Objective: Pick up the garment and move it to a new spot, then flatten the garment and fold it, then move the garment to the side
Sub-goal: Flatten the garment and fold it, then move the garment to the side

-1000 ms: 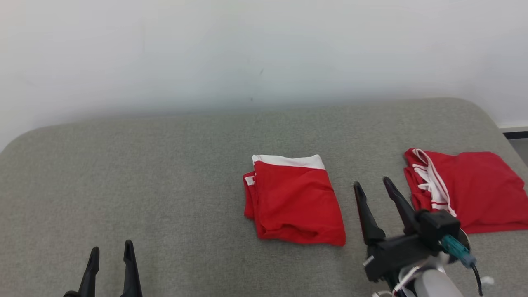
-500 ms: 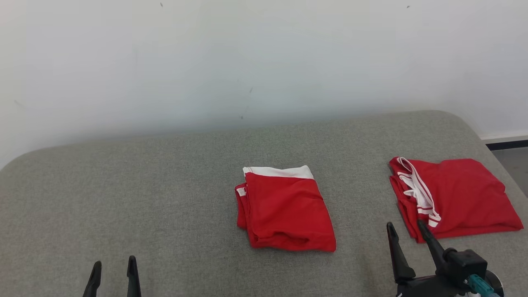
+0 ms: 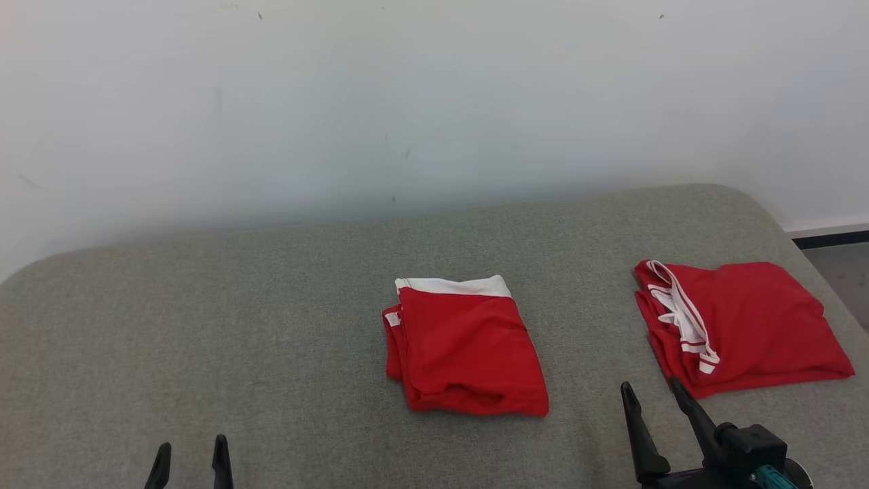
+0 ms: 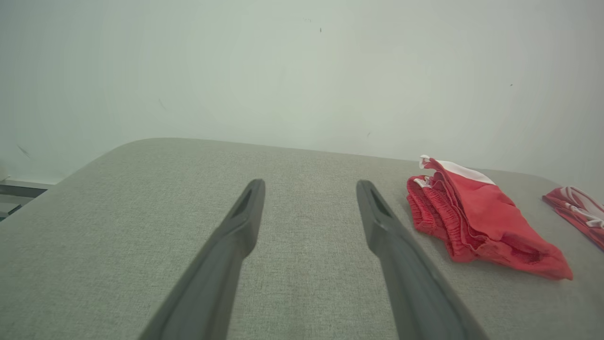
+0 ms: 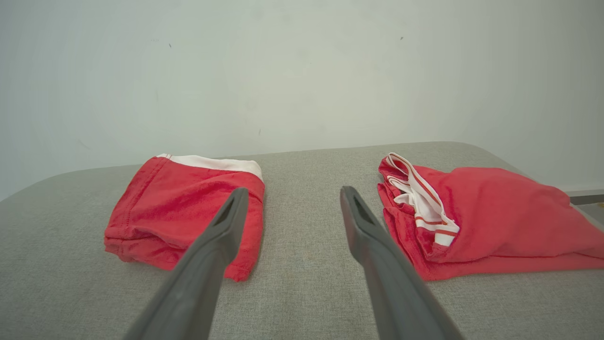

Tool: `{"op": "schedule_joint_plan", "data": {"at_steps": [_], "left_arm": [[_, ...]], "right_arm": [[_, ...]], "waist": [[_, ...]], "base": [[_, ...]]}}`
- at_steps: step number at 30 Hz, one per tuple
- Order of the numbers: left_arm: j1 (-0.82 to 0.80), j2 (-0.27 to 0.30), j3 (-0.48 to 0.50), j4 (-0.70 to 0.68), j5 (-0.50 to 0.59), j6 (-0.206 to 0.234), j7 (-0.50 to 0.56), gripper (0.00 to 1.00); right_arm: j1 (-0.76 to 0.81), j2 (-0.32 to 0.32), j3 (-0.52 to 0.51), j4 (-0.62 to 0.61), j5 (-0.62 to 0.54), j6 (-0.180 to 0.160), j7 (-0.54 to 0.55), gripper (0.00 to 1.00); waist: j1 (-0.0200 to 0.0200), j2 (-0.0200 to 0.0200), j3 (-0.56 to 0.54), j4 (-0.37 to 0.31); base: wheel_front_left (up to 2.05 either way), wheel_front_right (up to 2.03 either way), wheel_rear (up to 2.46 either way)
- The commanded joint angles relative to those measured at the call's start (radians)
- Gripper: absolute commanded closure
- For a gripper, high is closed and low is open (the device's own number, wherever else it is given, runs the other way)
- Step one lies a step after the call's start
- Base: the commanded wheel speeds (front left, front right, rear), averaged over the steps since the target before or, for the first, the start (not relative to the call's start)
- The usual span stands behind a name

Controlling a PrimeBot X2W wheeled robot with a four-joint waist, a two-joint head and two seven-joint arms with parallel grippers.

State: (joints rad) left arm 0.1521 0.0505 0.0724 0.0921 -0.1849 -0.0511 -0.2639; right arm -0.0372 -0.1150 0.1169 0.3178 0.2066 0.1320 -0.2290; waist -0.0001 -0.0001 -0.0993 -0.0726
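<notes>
A folded red garment with a white waistband (image 3: 465, 346) lies in the middle of the grey padded surface (image 3: 204, 326); the same garment (image 4: 476, 219) (image 5: 181, 212) appears in both wrist views. A second folded red garment with white striped trim (image 3: 740, 326) (image 5: 481, 222) lies at the right. My right gripper (image 3: 652, 394) (image 5: 290, 196) hovers open low between the two garments, holding nothing. Open and empty, my left gripper (image 3: 191, 448) (image 4: 309, 186) sits at the lower left, well left of the middle garment.
A pale wall (image 3: 434, 102) backs the surface. The surface's rounded right edge (image 3: 808, 244) drops to a floor with a dark baseboard (image 3: 828, 238). Bare grey fabric spreads across the left half.
The head camera has tilted up, shifting the whole picture down. My right gripper has drawn back toward the near edge, away from the garments. Both garments lie as before.
</notes>
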Motion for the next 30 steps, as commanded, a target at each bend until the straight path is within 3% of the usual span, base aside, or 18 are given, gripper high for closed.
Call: {"op": "schedule_joint_plan", "data": {"at_steps": [1,21,30], "left_arm": [[0.01,0.0,-0.002,0.004,0.002,0.0,0.0,0.0],[0.003,0.0,-0.017,0.009,-0.009,0.007,0.0,0.0],[-0.022,0.0,-0.036,-0.003,-0.002,-0.004,0.0,0.0]], "right_arm": [[0.007,0.0,0.002,-0.004,0.008,-0.003,-0.001,0.0],[-0.016,0.016,0.008,-0.002,0.033,-0.003,0.007,0.0],[-0.225,-0.019,0.028,0.075,0.053,-0.003,0.194,0.0]], "waist": [[0.0001,0.0001,0.001,0.0],[0.0001,0.0001,0.02,0.011],[0.0001,0.0001,0.064,0.092]], "base": [[0.0,0.0,0.0],[0.0,0.0,0.0],[0.0,0.0,0.0]]}}
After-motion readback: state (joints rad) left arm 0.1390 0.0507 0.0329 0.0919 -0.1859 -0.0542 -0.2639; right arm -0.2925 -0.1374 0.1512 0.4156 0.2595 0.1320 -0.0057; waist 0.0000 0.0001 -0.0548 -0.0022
